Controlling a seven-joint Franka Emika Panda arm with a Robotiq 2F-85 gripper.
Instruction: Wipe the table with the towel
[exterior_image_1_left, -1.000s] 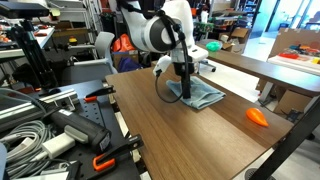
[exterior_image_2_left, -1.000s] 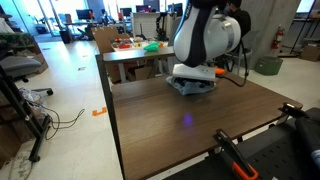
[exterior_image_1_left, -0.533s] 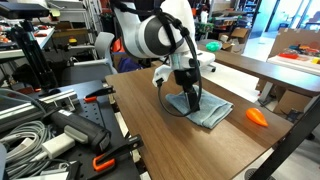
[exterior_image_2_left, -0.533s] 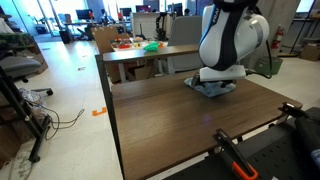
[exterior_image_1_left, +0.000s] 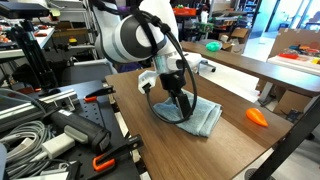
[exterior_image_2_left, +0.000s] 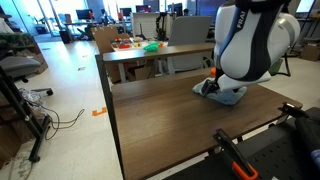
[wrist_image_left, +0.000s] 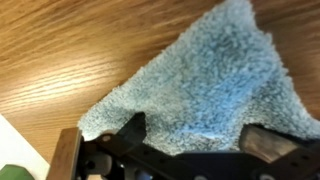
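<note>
A light blue towel (exterior_image_1_left: 203, 119) lies flat on the brown wooden table (exterior_image_1_left: 160, 150). It also shows in an exterior view (exterior_image_2_left: 231, 96) and covers about half of the wrist view (wrist_image_left: 215, 75). My gripper (exterior_image_1_left: 183, 108) points down at a tilt and presses on the towel. In the wrist view its two fingers (wrist_image_left: 200, 135) stand wide apart with the towel's surface between them, so it is open. The arm's body hides most of the towel in an exterior view (exterior_image_2_left: 222, 88).
An orange object (exterior_image_1_left: 257, 117) lies on the table near its edge, close to the towel. Tools, cables and clamps (exterior_image_1_left: 60, 130) crowd a bench beside the table. Another table with green and orange items (exterior_image_2_left: 135, 46) stands behind.
My gripper has slid the towel along the tabletop, away from the far end and closer to the bench side. The arm has swung with it.
</note>
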